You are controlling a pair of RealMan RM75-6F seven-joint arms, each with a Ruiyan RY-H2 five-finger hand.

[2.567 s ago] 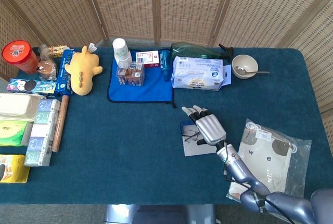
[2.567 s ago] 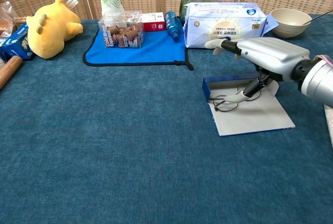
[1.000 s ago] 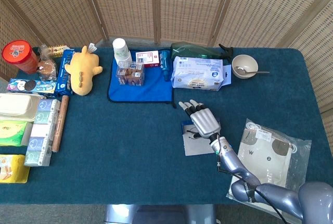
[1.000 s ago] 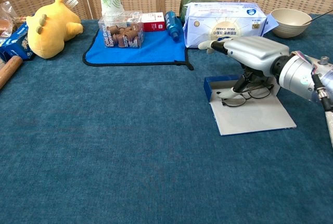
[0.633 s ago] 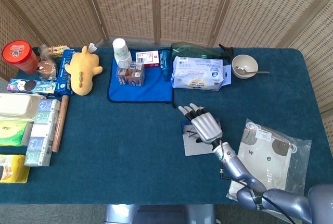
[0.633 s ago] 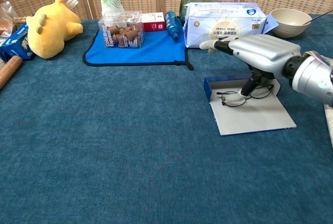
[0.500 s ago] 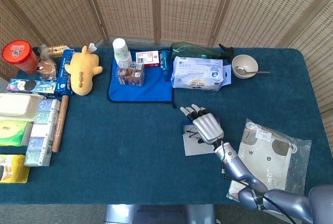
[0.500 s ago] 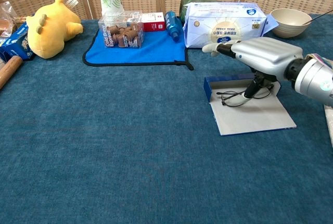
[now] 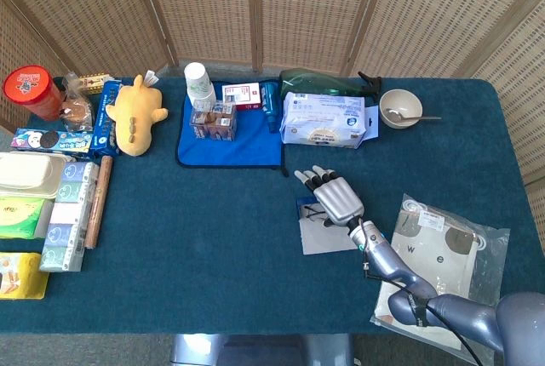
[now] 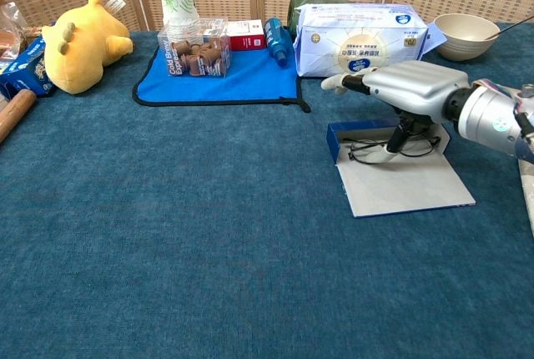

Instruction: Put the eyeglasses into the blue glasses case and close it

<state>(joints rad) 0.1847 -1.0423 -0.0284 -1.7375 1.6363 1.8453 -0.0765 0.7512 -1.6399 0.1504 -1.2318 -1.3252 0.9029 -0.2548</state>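
Note:
The blue glasses case (image 10: 344, 136) lies open on the teal cloth, its grey lid flap (image 10: 409, 184) spread flat toward me. My right hand (image 10: 413, 83) hovers palm-down over the case's blue tray. Its thumb and a finger reach down and rest against the thin dark-framed eyeglasses (image 10: 367, 149), which lie on the flap just in front of the tray. In the head view the right hand (image 9: 339, 198) covers the back right part of the case (image 9: 317, 237), and the eyeglasses are largely hidden beneath it. My left hand shows in neither view.
A wet-wipes pack (image 10: 359, 37) and a blue bottle (image 10: 278, 40) stand just behind the case. A blue mat (image 10: 234, 79) with a snack box and paper cup lies at the back left. A bagged white item (image 9: 443, 255) lies right of my arm, and a bowl (image 10: 467, 35) sits far right.
My right hand has slid the eyeglasses back along the grey flap to just in front of the blue tray end of the case, drifting a little back and forth there.

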